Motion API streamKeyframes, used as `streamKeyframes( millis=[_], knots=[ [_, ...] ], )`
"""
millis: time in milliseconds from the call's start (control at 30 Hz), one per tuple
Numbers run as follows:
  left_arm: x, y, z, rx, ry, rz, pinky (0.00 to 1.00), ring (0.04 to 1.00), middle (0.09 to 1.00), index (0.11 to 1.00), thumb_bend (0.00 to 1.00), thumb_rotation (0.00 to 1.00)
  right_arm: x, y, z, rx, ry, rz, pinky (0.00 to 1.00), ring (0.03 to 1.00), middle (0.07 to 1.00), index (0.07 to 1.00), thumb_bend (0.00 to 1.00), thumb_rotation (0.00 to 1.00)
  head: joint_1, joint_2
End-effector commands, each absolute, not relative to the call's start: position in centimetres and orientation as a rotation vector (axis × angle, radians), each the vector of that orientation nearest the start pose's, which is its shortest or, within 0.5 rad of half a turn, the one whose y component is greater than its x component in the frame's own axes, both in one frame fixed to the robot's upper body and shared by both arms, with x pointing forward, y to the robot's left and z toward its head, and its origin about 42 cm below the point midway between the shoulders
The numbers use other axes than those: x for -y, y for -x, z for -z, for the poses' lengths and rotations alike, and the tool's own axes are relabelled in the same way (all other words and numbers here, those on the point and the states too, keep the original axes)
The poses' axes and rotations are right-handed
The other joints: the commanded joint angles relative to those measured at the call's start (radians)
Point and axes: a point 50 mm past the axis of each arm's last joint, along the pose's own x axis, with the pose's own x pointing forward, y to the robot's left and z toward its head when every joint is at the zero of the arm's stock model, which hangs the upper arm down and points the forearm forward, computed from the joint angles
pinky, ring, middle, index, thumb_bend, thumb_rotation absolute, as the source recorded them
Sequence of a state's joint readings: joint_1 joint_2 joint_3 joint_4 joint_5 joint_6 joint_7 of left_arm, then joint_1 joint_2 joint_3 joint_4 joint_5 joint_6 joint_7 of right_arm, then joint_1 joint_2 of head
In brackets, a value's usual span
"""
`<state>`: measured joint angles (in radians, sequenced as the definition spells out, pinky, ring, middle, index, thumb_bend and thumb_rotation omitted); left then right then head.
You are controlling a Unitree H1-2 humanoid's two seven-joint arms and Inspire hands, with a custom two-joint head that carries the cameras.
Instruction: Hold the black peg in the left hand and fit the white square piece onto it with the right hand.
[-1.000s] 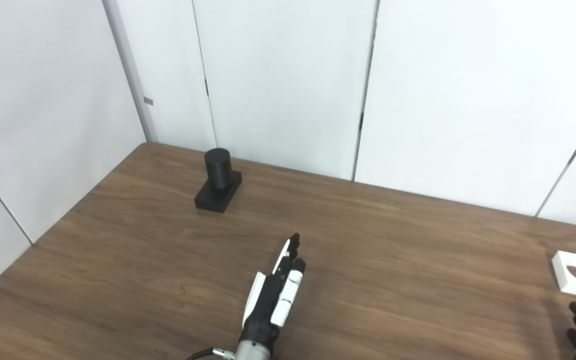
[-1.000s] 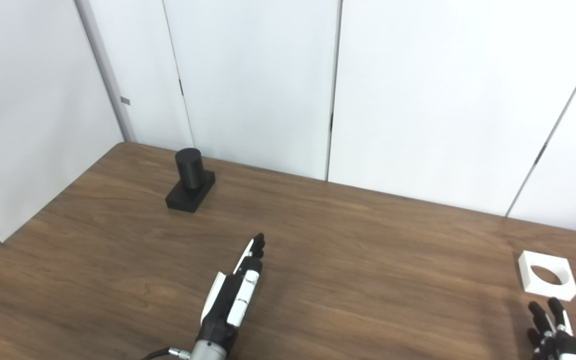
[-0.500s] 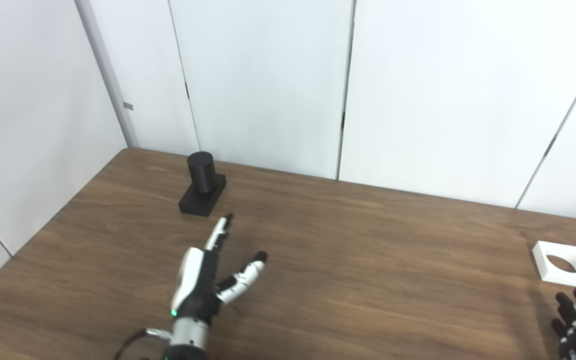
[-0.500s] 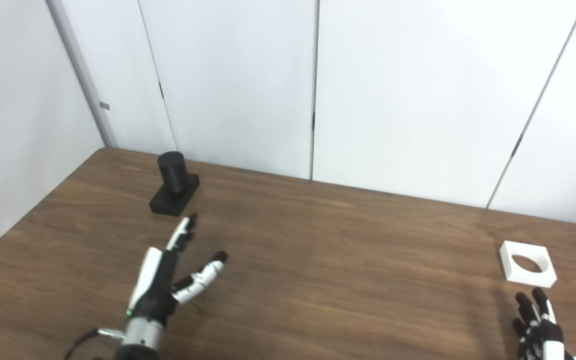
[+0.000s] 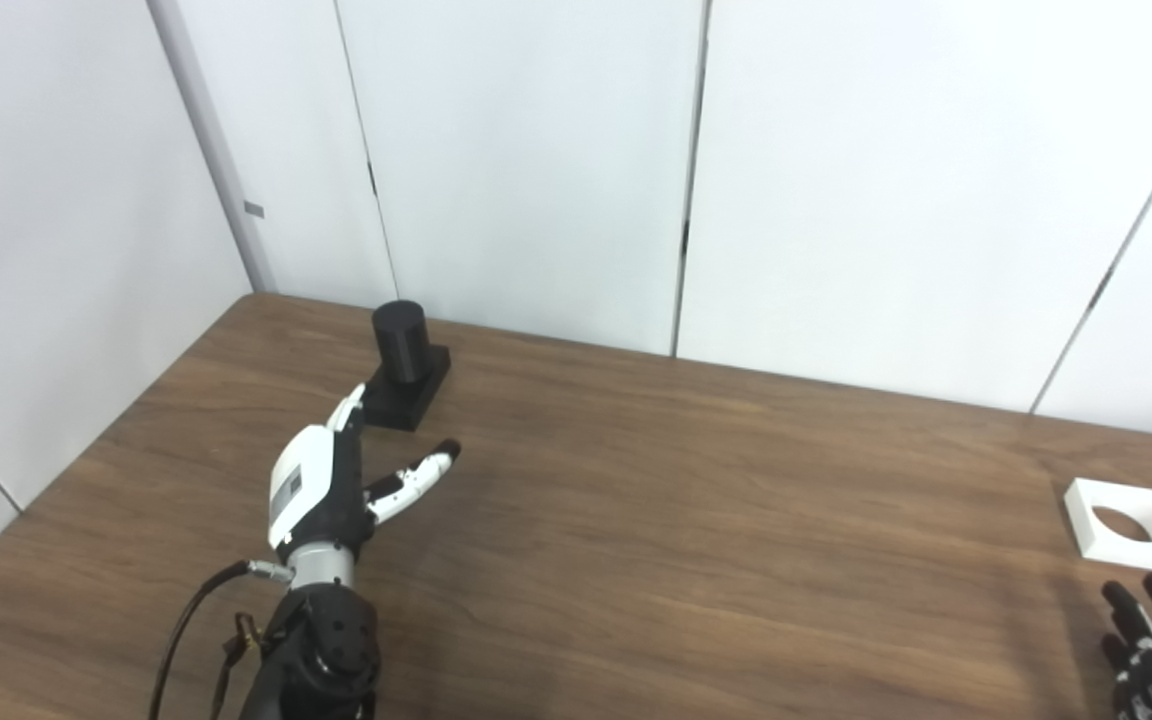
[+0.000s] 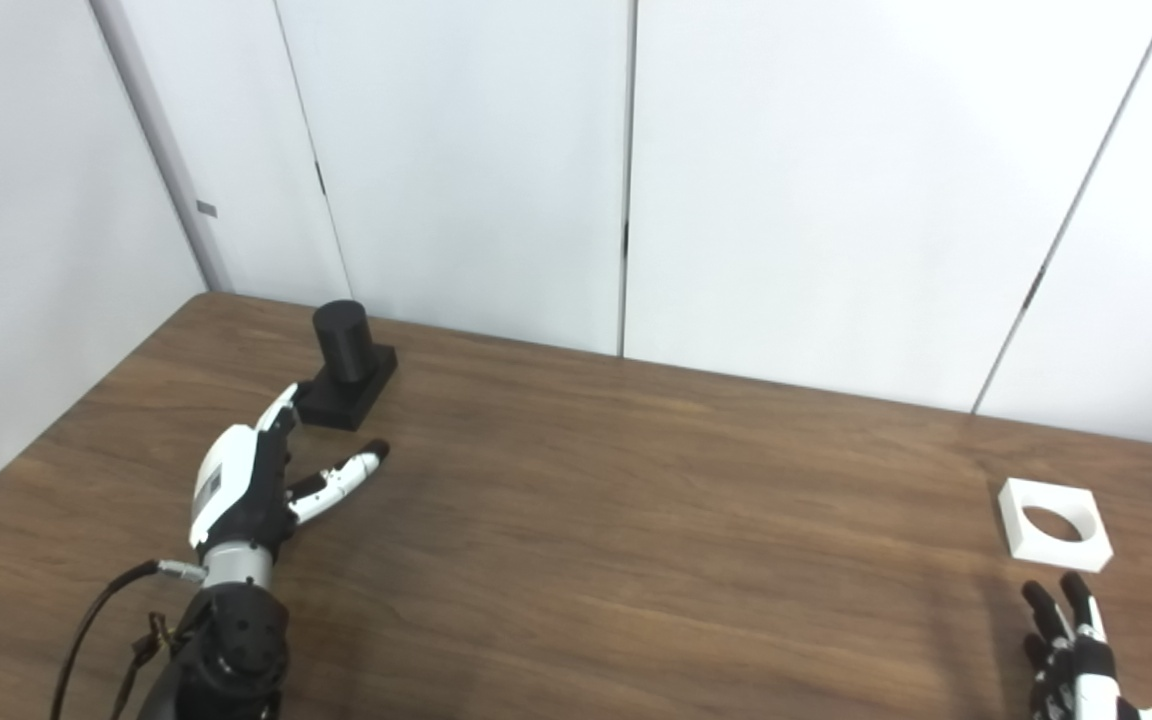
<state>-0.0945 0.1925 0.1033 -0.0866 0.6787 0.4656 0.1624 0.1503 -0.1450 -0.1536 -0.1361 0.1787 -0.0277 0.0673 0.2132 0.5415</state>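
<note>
Black cylindrical peg on square base (image 5: pixel 406 365): far left of brown wooden worktop (image 5: pixel 696 500), ungrasped; left hand (image 5: pixel 321 490) near it, fingers spread, empty. White square piece with round hole (image 5: pixel 1124 517): right, untouched; right hand (image 6: pixel 1076 655) just near of it, fingers apart, empty. Both grasps and the fitting remain.

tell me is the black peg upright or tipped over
Upright: the black peg stands on its square base on the table, round top facing up, untouched.
</note>
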Motion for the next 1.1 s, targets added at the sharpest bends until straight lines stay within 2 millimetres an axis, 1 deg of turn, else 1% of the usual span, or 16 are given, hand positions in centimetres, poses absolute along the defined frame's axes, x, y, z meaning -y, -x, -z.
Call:
streamKeyframes(
  millis=[0, 133, 267, 433, 967, 1067],
  knots=[
    [-32.5, -32.4, -16.4, -0.121, -0.908, -0.553, 0.89, 0.941, 0.947, 0.898, 0.85, 0.5, 29.0, -22.0, -9.7, 0.005, -0.047, 0.088, 1.0, 1.0, 0.947, 1.0, 0.57, 1.0, 0.0, 0.001],
    [-33.2, -34.3, -15.9, -0.158, -0.969, -0.558, 0.97, 0.968, 0.958, 0.898, 0.84, 0.52, 29.0, -21.8, -9.9, 0.007, -0.035, 0.075, 1.0, 1.0, 0.953, 1.0, 0.6, 1.0, 0.0, 0.006],
    [-34.0, -35.9, -15.8, -0.17, -1.067, -0.563, 0.96, 0.963, 0.956, 0.887, 0.86, 0.54, 28.8, -21.6, -10.1, 0.005, -0.033, 0.074, 1.0, 1.0, 0.951, 1.0, 0.61, 1.0, -0.004, 0.01],
    [-34.7, -37.2, -16.0, -0.177, -1.115, -0.581, 0.98, 0.973, 0.967, 0.883, 0.88, 0.55, 28.7, -21.5, -10.2, 0.009, -0.022, 0.069, 1.0, 1.0, 0.952, 1.0, 0.62, 1.0, -0.005, 0.013],
    [-35.8, -38.7, -15.5, -0.221, -1.206, -0.599, 1.0, 0.98, 0.971, 0.901, 0.9, 0.58, 28.5, -21.5, -10.4, 0.01, -0.014, 0.067, 1.0, 1.0, 0.956, 1.0, 0.58, 1.0, -0.008, 0.014],
    [-36.0, -39.0, -15.6, -0.232, -1.218, -0.598, 1.0, 0.986, 0.978, 0.906, 0.89, 0.59, 28.5, -21.5, -10.3, 0.005, -0.018, 0.061, 1.0, 1.0, 0.965, 1.0, 0.6, 1.0, -0.008, 0.014]
  ],
)
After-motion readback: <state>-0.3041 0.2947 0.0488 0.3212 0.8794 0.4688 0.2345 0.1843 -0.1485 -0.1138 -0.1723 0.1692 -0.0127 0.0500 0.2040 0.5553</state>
